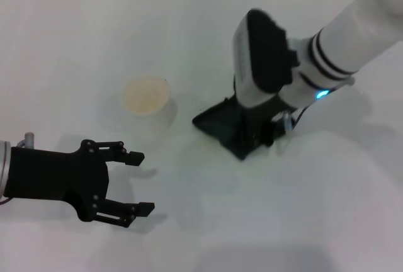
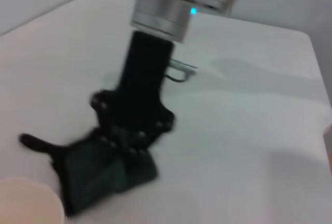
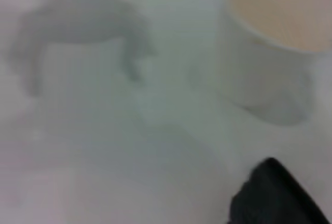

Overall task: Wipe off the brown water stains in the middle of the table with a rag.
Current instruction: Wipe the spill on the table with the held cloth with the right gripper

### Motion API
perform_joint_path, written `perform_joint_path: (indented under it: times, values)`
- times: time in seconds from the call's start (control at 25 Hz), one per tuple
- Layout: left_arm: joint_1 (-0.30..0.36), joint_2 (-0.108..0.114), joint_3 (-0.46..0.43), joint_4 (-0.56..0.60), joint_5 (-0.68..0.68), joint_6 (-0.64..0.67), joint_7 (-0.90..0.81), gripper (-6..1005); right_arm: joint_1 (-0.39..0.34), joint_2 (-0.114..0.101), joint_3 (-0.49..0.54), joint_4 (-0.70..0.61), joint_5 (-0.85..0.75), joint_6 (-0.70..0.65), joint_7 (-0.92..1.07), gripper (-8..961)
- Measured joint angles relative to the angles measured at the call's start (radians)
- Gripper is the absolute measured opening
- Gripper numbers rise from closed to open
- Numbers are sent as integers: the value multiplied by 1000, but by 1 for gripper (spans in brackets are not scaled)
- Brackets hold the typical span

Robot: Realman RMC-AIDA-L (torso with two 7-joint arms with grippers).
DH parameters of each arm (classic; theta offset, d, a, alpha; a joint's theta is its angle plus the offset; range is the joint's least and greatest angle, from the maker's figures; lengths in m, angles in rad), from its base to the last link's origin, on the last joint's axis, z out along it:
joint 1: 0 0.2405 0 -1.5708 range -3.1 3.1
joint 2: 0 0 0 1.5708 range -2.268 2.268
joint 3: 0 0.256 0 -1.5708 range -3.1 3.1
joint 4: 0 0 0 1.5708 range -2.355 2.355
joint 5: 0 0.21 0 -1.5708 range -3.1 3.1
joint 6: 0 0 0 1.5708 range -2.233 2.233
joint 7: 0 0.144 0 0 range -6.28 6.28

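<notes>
The dark rag (image 1: pixel 217 123) lies bunched on the white table (image 1: pixel 296 221), right of centre. My right gripper (image 1: pixel 249 135) points down at a slant and is shut on the rag, pressing it onto the tabletop. The left wrist view shows this too: the right gripper (image 2: pixel 130 147) clamps the crumpled rag (image 2: pixel 98 175). A corner of the rag (image 3: pixel 275 198) shows in the right wrist view. No brown water stain shows in any view. My left gripper (image 1: pixel 140 182) is open and empty, low over the table at the front left.
A white paper cup (image 1: pixel 147 97) with a cream inside stands upright just left of the rag. It also shows in the right wrist view (image 3: pixel 270 53), and its rim shows in the left wrist view (image 2: pixel 26 200). The table's far edge runs along the back.
</notes>
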Motion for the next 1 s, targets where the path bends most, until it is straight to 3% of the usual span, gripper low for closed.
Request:
perform_joint_path:
  times: [0.24,0.44,0.56,0.8,1.0]
  values:
    - [-1,0,0,0,0,-1,0,893,-6,1,-126,-65,109,-72,3,78]
    - [-2,0,0,0,0,-2,0,893,-6,0,-163,-57,134,-38,-4,77]
    - [-2,0,0,0,0,-3,1,893,1,-8,-127,-14,121,27,-30,76]
    - [0,0,0,0,0,-3,1,893,8,-10,64,67,30,99,-113,71]
    - [-1,0,-2,0,0,-5,1,893,9,-7,62,72,27,78,-118,70]
